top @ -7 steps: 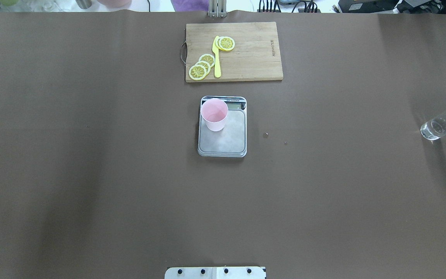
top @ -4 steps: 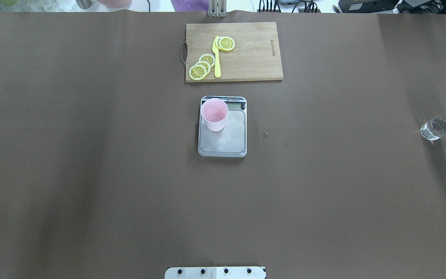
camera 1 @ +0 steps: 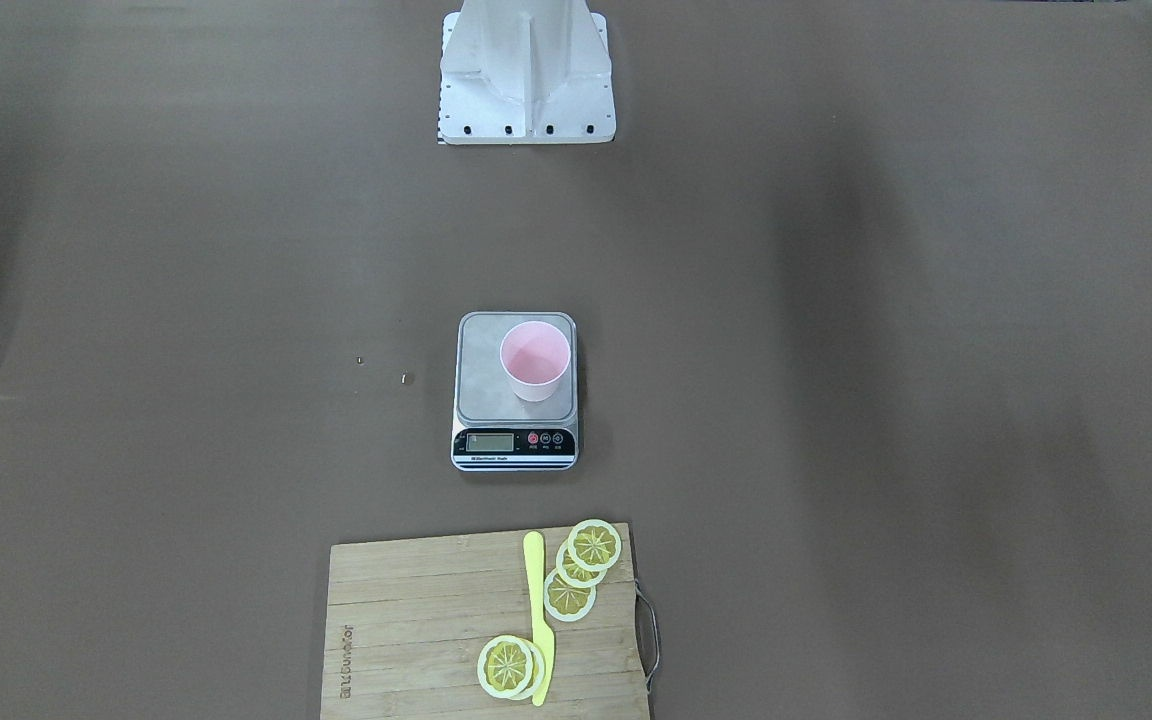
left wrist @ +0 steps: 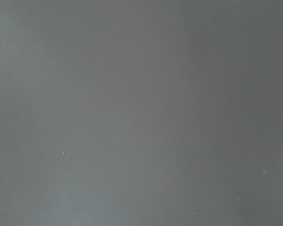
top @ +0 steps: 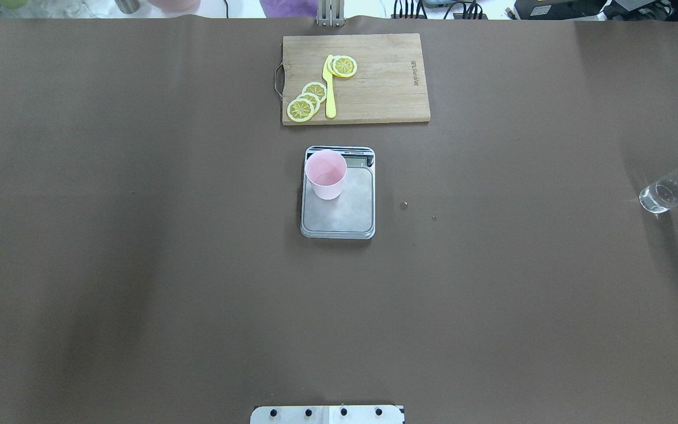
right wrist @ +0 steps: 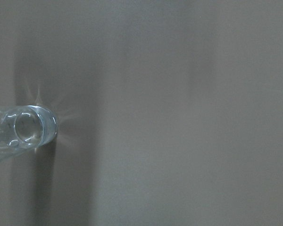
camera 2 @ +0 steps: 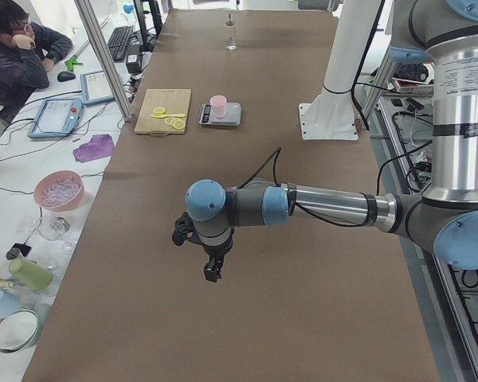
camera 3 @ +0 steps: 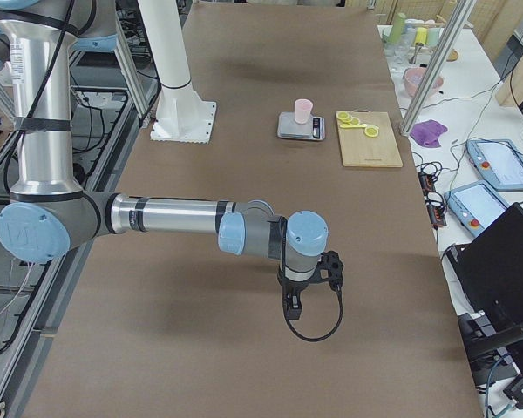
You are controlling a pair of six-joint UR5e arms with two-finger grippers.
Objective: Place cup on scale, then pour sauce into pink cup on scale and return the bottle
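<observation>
The pink cup [top: 326,174] stands upright on the far left part of the silver scale [top: 339,215], mid-table. It also shows in the front view [camera 1: 535,360]. The clear glass bottle [top: 665,191] with its silver cap stands alone near the table's right end, upright in the left side view [camera 2: 231,36]. Its glass fills the left edge of the right wrist view [right wrist: 23,132]. My left gripper [camera 2: 211,270] hangs over bare table far from the scale; I cannot tell whether it is open. My right gripper [camera 3: 292,309] hangs over the table's right end; I cannot tell its state either.
A wooden cutting board [top: 386,82] with lemon slices and a yellow knife [top: 330,94] lies beyond the scale. The robot's white base [camera 1: 526,80] stands at the near edge. A person [camera 2: 20,56] sits at a side desk. Two small specks [top: 404,204] lie right of the scale.
The bottle stays still at the right edge. The cup, scale and board have not moved.
</observation>
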